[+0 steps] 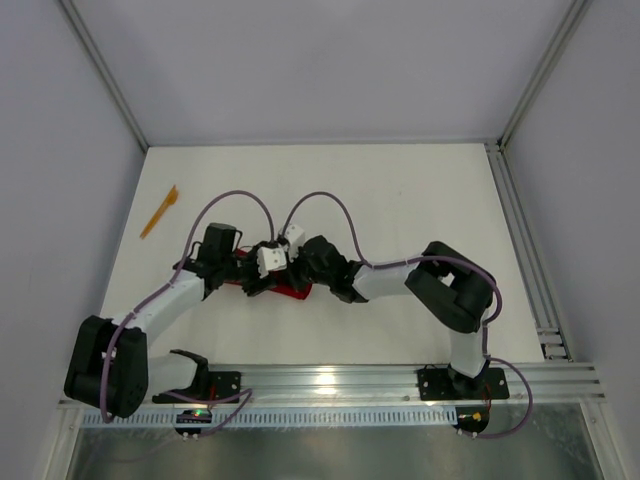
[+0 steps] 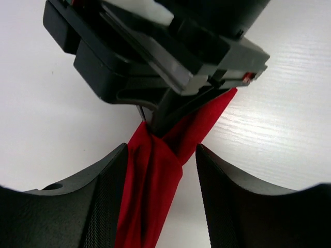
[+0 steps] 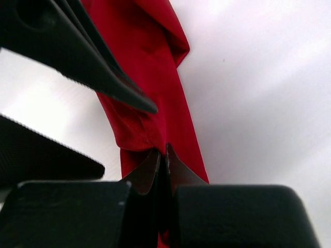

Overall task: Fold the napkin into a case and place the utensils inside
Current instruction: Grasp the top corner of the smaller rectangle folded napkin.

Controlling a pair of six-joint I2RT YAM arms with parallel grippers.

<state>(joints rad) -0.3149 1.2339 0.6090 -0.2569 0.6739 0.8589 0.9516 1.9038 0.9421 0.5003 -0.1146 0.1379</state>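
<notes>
Left gripper (image 2: 161,155): open about midway, jaws straddling the napkin (image 2: 150,196). The 9 o'clock finger (image 2: 98,206) looks to brush the cloth edge and the 3 o'clock finger sits just clear of it. It is not clamping anything.

Right gripper (image 3: 163,157): closed, with the tips pinched on the middle part of the napkin. In the left wrist view it sits at 12 o'clock, directly facing the left gripper, and blocks the sight line past the cloth.

The napkin is bunched into a long narrow red strip with lengthwise folds. It lies on the white surface (image 1: 420,200) and runs between the two grippers. In the top view it is mostly hidden under both wrists near the middle of the surface, with a bit of red showing at 6 o'clock of them.

One orange utensil (image 1: 158,212) lies flat, well apart from the grippers at 10 o'clock, near the left wall. Its end shape is too small to tell.
</notes>
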